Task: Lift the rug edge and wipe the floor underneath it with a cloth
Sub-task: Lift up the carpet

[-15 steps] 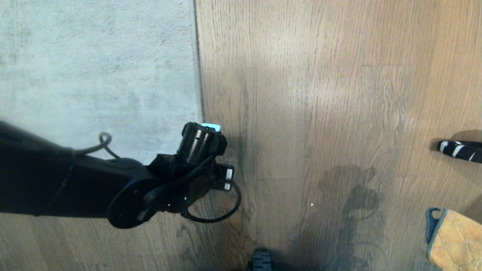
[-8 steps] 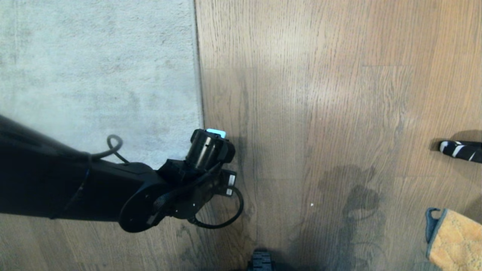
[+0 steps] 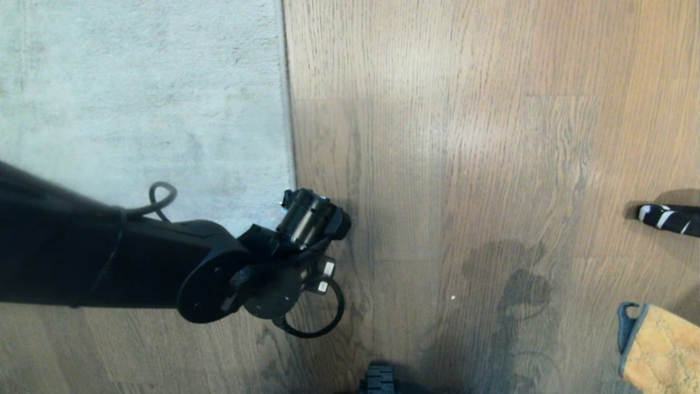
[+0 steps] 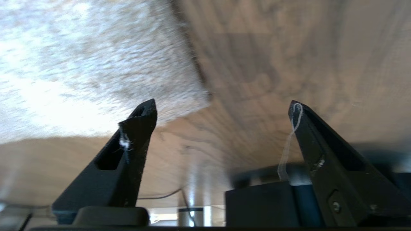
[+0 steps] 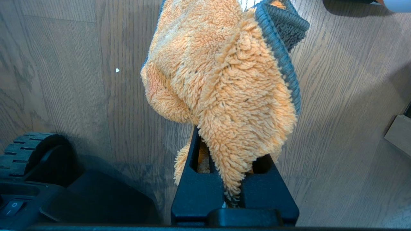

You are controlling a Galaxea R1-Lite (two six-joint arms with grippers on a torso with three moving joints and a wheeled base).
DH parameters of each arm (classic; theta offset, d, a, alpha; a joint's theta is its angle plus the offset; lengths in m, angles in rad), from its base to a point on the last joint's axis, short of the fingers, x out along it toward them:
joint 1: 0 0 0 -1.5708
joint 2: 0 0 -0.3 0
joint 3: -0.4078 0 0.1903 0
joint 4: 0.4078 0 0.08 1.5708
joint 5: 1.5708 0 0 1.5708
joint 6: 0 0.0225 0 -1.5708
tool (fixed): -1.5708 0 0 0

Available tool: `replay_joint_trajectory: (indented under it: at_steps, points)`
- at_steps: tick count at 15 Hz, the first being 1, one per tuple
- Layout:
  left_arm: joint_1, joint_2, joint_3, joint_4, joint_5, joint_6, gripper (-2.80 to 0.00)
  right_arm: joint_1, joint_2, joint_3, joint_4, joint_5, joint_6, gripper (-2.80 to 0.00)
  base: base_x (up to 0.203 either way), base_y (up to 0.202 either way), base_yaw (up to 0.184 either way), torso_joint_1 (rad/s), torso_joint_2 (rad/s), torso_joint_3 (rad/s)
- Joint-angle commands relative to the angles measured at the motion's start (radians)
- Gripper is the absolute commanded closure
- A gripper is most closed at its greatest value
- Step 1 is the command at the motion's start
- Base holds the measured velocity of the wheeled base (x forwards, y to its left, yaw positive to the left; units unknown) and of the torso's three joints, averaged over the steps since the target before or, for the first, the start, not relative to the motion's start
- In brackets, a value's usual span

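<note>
The pale grey rug (image 3: 142, 98) lies flat on the wood-grain floor (image 3: 465, 164). Its straight edge (image 3: 288, 109) runs down to a square corner (image 4: 200, 94). My left arm's wrist (image 3: 311, 221) hangs over that corner and hides it in the head view. In the left wrist view my left gripper (image 4: 224, 107) is open just off the corner, with bare floor between its fingers and pale threads clinging to them. My right gripper (image 5: 229, 141) is shut on an orange fluffy cloth (image 5: 221, 73) with a grey border, seen at the head view's lower right as the cloth (image 3: 661, 350).
A dark blotchy patch (image 3: 514, 290) marks the floor right of centre. A black-and-white striped object (image 3: 670, 218) lies at the right edge. The robot's base wheel (image 3: 380, 380) shows at the near edge.
The left wrist has shifted slightly right and toward me and has turned, so its pale blue tab no longer shows. The rug and the cloth have stayed put.
</note>
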Motion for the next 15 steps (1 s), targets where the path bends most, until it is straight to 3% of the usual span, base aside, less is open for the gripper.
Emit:
replay_joint_trajectory:
  at_steps: [1, 4, 7, 15]
  points:
    - [0.001, -0.002, -0.002, 0.009, 0.029, -0.002, -2.8, 0.0, 0.001, 0.0, 0.0, -0.001, -0.001, 0.0, 0.0, 0.0, 0.0, 0.0, 0.0, 0.0]
    - [0.004, -0.002, 0.0, 0.03, 0.072, 0.0, -2.8, 0.0, 0.001, 0.0, 0.0, -0.001, -0.001, 0.0, 0.0, 0.0, 0.0, 0.0, 0.0, 0.0]
    - [0.007, 0.004, 0.006, 0.029, 0.152, 0.044, -2.8, 0.0, 0.001, 0.0, 0.0, -0.001, -0.001, 0.0, 0.0, 0.0, 0.0, 0.0, 0.0, 0.0]
    - [0.025, 0.042, 0.006, 0.027, 0.196, 0.069, -2.8, 0.0, 0.001, 0.0, 0.0, -0.001, -0.001, 0.0, 0.0, 0.0, 0.0, 0.0, 0.0, 0.0]
